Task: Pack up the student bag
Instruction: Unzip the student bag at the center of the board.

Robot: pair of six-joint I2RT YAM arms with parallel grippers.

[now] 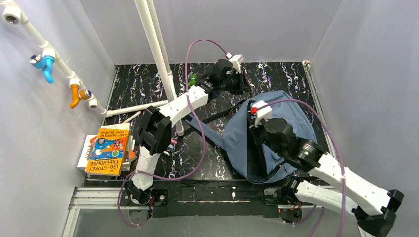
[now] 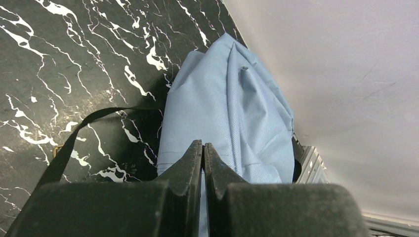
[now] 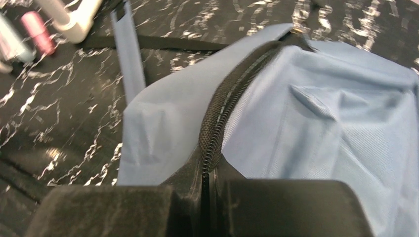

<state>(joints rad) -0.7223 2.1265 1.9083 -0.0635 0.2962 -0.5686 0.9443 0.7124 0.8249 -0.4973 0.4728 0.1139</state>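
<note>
While the student bag lies slumped on the right half of the table, close to its right edge, I have my right gripper pinched shut on its zip. My left gripper, by the far edge, is shut on nothing. I judge that the right grip is there to tension the mouth for opening. The books sit stacked at the near left corner.

The left arm stretches far forward, the left tool with its 2 fingers pressed together. The right arm bends inward, the right tool likewise clamped.
</note>
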